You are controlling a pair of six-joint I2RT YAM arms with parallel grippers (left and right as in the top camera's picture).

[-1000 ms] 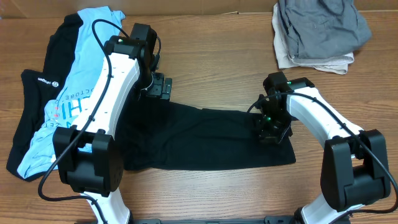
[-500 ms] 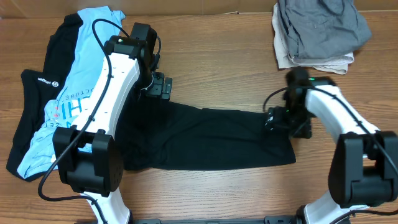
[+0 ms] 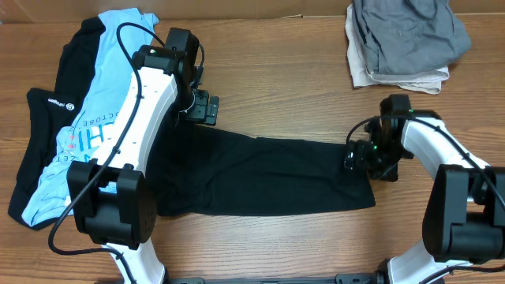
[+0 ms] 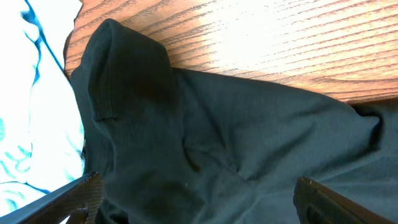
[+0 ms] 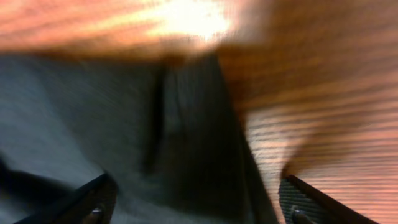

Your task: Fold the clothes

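Note:
The plain black tee [image 3: 260,173] lies spread across the middle of the table. My left gripper [image 3: 203,110] hovers over its upper left corner. In the left wrist view the gripper [image 4: 198,182] is open, with a bunched sleeve of the black tee [image 4: 130,68] below it. My right gripper [image 3: 357,158] is over the tee's right edge. In the blurred right wrist view it [image 5: 198,180] is open, with the black tee's edge [image 5: 193,124] between its fingers. The light blue printed tee [image 3: 95,118] lies on the black white-logo piece [image 3: 47,110] at the left.
A pile of grey clothes [image 3: 406,31] on a beige one [image 3: 363,75] sits at the back right. Bare wood [image 3: 276,87] lies behind the black tee. The light blue tee also shows at the left edge of the left wrist view [image 4: 31,106].
My right arm has swung to the right, and its gripper has moved from over the tee's right part to its right edge. The left arm has not moved.

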